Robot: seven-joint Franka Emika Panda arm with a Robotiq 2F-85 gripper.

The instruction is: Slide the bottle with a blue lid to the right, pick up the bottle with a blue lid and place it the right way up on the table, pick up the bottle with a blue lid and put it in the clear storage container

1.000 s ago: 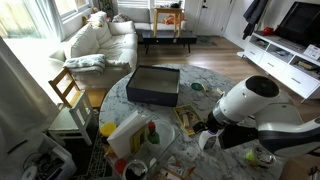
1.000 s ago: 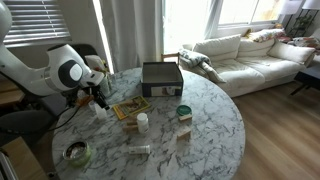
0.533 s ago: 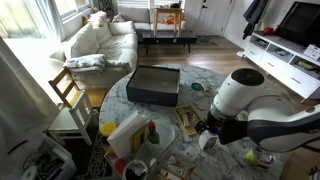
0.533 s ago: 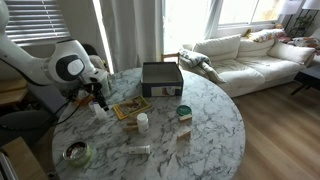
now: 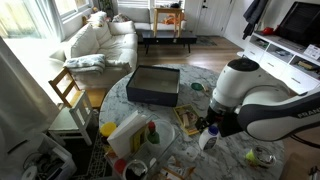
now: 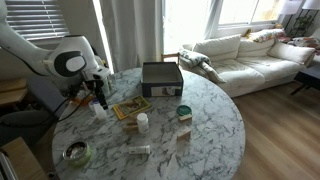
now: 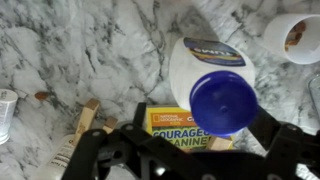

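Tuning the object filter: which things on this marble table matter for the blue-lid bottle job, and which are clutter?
Job:
- small white bottle with a blue lid
- large shallow rectangular storage container

Lying about:
- yellow magazine
- white cup
- tilted white plastic box
- small green-topped jar

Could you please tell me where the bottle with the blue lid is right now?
In the wrist view, the bottle with a blue lid is right of centre on the marble table, beside the yellow book.
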